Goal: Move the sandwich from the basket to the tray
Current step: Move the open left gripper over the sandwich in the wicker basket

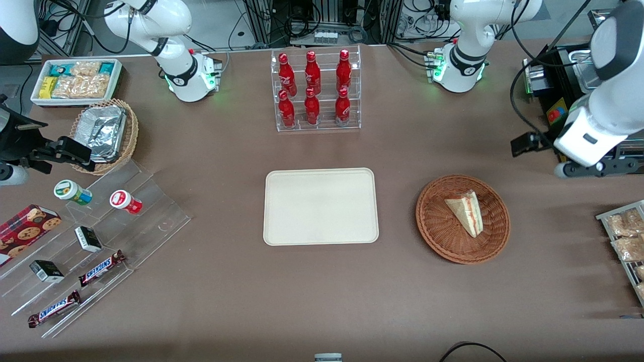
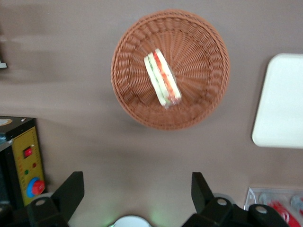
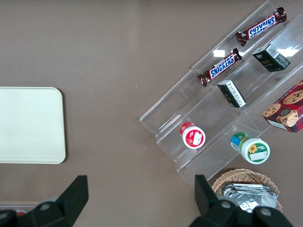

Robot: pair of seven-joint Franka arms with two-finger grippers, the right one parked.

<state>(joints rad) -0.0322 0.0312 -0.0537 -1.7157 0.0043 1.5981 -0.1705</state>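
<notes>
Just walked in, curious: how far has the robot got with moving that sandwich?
Nothing done yet. The triangular white-bread sandwich lies in the round reddish-brown wicker basket; the flat cream rectangular tray is bare. The left arm's end effector hovers open, empty. Grasping, carrying, placing remain.

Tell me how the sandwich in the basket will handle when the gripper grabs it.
The sandwich looks like soft white bread, so it will probably squash under a firm pinch. Its layered filling may slide apart. It lies loose in the basket, likely light. The gripper, open, hangs above bare table beside the basket.
</notes>
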